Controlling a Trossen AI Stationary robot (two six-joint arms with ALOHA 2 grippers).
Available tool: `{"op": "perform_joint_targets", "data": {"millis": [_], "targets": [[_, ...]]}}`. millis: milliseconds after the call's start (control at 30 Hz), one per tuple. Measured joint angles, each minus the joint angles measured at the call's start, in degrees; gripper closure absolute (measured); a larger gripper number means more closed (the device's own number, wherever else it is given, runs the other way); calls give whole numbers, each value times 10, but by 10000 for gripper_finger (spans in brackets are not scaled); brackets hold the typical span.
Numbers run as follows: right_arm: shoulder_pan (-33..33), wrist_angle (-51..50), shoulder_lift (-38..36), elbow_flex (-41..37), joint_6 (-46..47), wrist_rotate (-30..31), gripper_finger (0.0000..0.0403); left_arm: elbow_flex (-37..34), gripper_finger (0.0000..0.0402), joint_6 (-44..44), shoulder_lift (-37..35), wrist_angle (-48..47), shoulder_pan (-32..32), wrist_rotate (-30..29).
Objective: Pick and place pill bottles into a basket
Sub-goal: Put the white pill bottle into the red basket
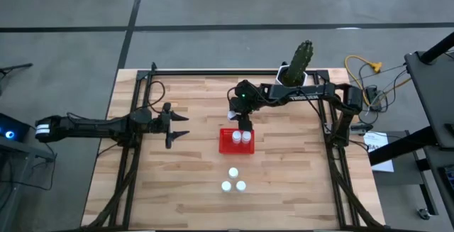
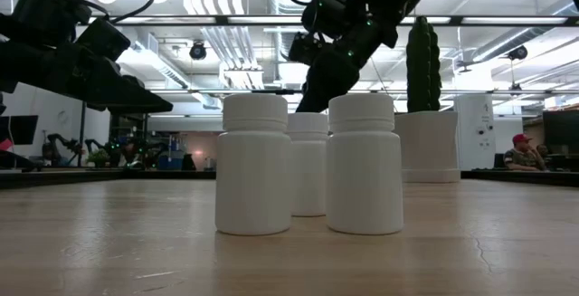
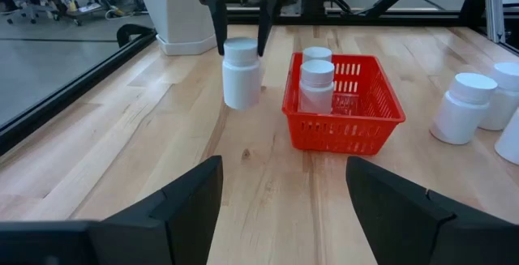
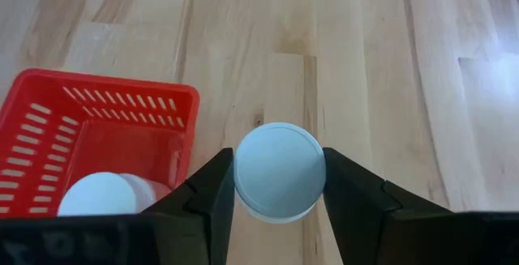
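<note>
A: Wooden table (image 1: 163,189). Right gripper (image 4: 279,185) pinched upright pill bottle (image 3: 241,74) by its cap, hung just outside basket (image 3: 345,127).

B: Left gripper (image 3: 284,192) spread, idle, well off.

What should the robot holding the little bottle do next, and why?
Probably shift sideways over the red basket. The right gripper is clamped on a pill bottle that hangs just outside the basket's wall, off the table, so letting go here would likely miss.

Overhead and two wrist cameras share the red basket (image 3: 344,103).
</note>
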Motion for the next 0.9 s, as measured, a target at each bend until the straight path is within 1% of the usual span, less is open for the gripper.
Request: {"op": "perform_joint_targets", "data": {"millis": [567,633,767,900], "targets": [[6,-154,0,117,-28,-6,260,0,157,0,0,-2,0,1],[12,-167,0,126,-29,-17,260,0,157,0,0,-2,0,2],[27,-182,-4,142,-32,-61,260,0,157,0,0,-2,0,2],[50,-183,-18,143,-29,-66,260,0,157,0,0,-2,0,2]]}}
